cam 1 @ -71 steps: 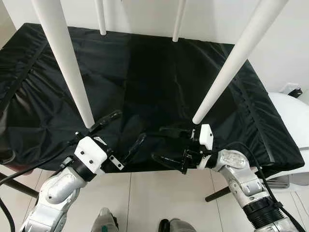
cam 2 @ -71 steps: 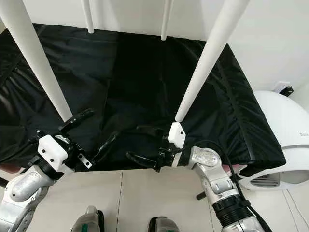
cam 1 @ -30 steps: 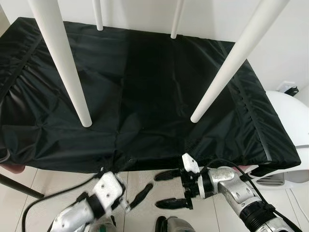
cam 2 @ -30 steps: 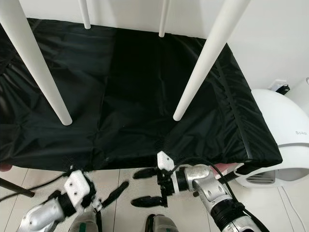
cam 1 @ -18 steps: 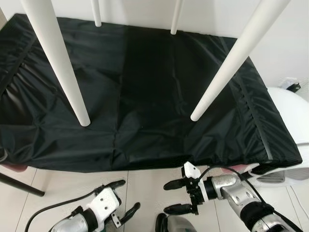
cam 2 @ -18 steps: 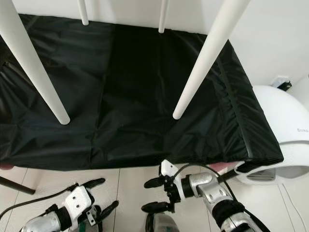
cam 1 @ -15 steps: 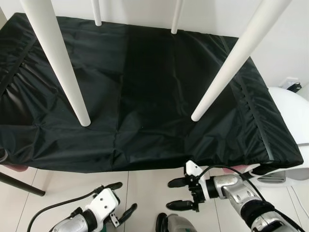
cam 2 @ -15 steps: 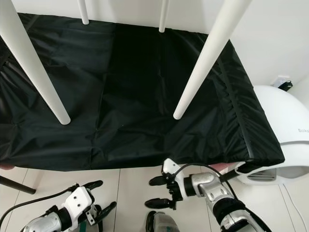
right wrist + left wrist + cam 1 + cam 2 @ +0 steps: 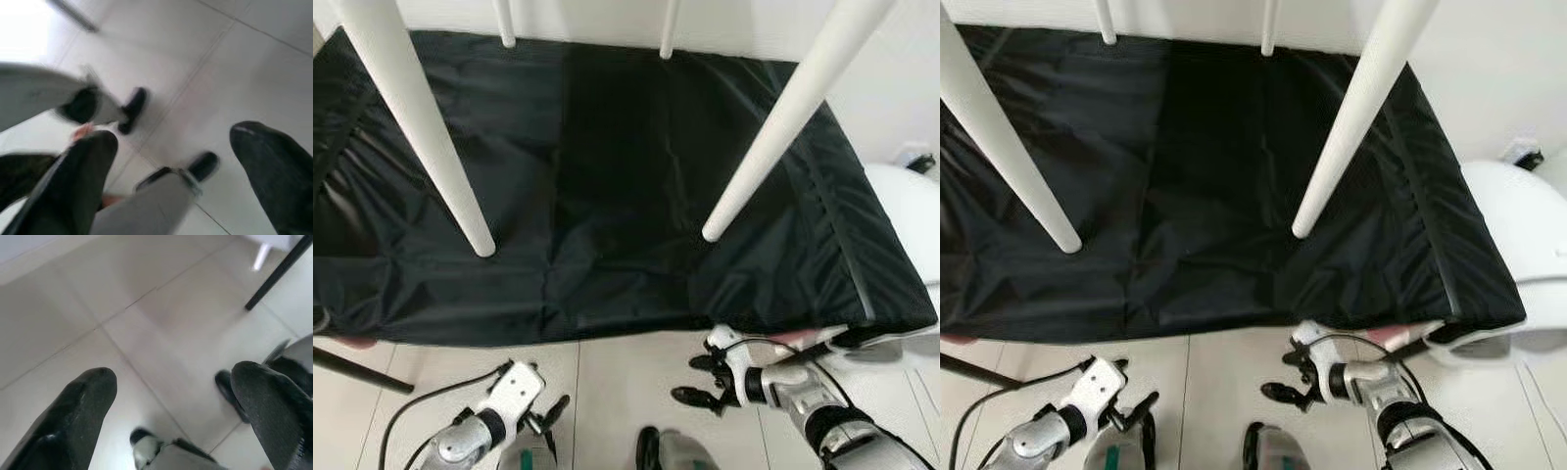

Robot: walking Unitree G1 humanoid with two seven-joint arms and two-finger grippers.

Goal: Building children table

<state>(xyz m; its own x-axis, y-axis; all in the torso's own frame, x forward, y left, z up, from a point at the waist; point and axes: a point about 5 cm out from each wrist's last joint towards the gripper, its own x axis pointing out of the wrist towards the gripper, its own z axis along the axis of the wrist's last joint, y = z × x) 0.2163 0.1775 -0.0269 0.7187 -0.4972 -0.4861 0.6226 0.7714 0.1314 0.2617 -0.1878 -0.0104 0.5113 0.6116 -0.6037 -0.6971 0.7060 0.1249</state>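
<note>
- Your children's table stands upside down on the desk, ahead of and above both tools: four white legs point up, the two near legs and closest to you, the two far legs and by the wall.
- Its top is hidden under or against the black cover draped over the desk; you cannot tell where one ends and the other begins.
- Your left tool hangs low over the tiled floor, below the desk's front edge, well apart from the near left leg. In its wrist view the two fingers are spread wide with nothing between them.
- Your right tool also sits low, just in front of the desk edge, below the near right leg and not touching it. Its fingers are spread, released, grasping nothing.
- To the right of your right tool is a white rounded appliance.
- Both wrist views look down at floor tiles and the robot's feet.
</note>
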